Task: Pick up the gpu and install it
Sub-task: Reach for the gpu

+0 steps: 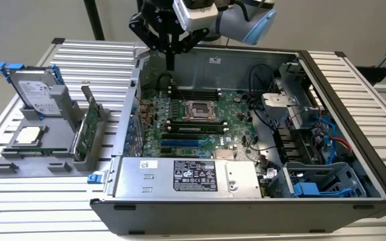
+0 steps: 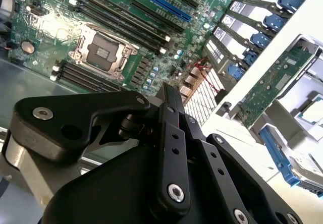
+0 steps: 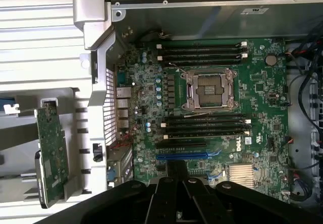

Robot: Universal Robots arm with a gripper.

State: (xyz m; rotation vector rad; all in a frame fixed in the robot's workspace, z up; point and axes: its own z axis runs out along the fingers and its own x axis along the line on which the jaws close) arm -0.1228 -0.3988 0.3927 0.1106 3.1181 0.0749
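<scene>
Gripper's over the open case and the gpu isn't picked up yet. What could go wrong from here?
The case wall stands between the gripper and the gpu, so a low sideways move could clip it. The gpu stands on edge near the hard drive; an off-centre grasp may tip it.

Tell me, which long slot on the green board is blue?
The blue slot lies between the square chip socket and the big silver box. Every other long slot is black.

One open computer case (image 1: 247,217), one motherboard (image 3: 262,90), one gpu (image 3: 52,151), one hard drive (image 1: 35,93), one power supply (image 1: 146,176), one gripper (image 1: 171,65)
</scene>
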